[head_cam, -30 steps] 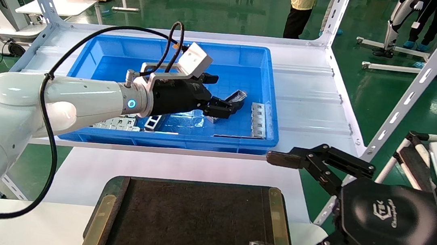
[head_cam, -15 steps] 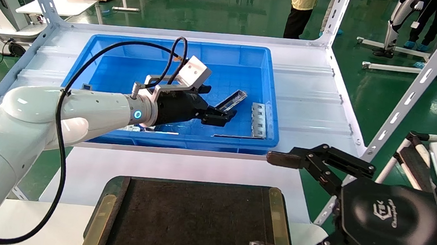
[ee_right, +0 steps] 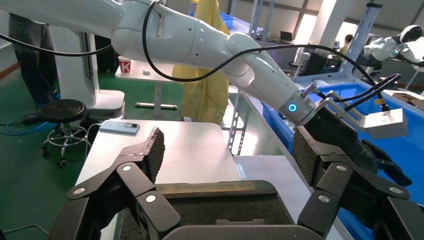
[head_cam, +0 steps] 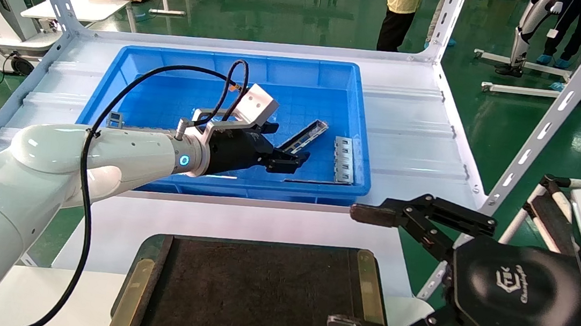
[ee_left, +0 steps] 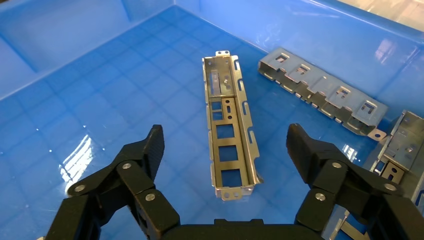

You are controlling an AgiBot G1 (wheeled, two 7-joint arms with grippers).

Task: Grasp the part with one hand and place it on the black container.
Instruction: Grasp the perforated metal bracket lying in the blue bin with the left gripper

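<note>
The part [head_cam: 304, 135] is a long grey metal trough with slots, lying on the floor of the blue bin [head_cam: 226, 57]. My left gripper [head_cam: 286, 146] is open inside the bin, just short of the part. In the left wrist view the part [ee_left: 229, 125] runs lengthwise between the spread fingers [ee_left: 150, 150] of the left gripper [ee_left: 225, 134], and neither finger touches it. The black container [head_cam: 255, 294] lies at the front of the table with nothing on it. My right gripper [head_cam: 355, 269] is open and empty over the container's right edge.
A grey metal channel with slots, open side down, lies right of the part; it also shows in the left wrist view [ee_left: 320, 90]. More grey pieces [ee_left: 400, 150] lie near the bin's front wall. White rack posts [head_cam: 537, 129] stand on the right. The right wrist view shows the container [ee_right: 215, 205].
My left gripper has drawn back toward me and sunk lower in the bin, so more of the part shows beyond its fingers. The right gripper has barely moved.
</note>
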